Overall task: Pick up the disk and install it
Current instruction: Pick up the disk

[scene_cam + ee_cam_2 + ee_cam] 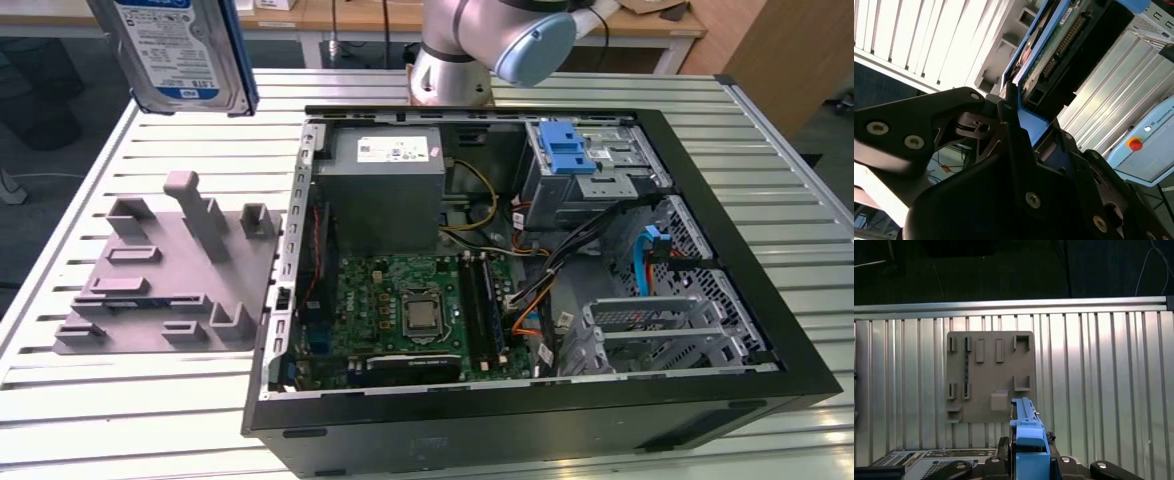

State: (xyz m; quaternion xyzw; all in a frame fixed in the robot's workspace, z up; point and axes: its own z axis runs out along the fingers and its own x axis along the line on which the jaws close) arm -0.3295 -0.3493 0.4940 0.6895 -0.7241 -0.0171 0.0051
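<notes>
The tool (1026, 125) is closed on the disk (1054, 50): in the second wrist view its black fingers (1006, 112) are clamped on the blue carrier at one end of the drive, and the green circuit-board side with its connector pins is turned to the camera. In the first wrist view the blue carrier is seen edge-on, rising out of the tool above the table (1094, 380).

In the exterior view the disk (180, 50) is held in the air above the table's far corner on the exterior view's left, clear of everything. Its white-and-blue label is shown, but the print cannot be made out.

Below it, near the table edge on the exterior view's left, a grey board (160, 270) with upright posts and slotted blocks is laid flat.

Just beside the board, toward the exterior view's right, an open black case (534, 435) is laid on its side. Inside it are held:
- a grey power supply (380, 195) with a white sticker (394, 152), its writing too small to read;
- a green motherboard (400, 310);
- a metal cage (587, 170) with a blue latch (567, 145);
- loose cables (534, 300).

The arm (494, 40) is mounted at the table's far edge, behind the case.
</notes>
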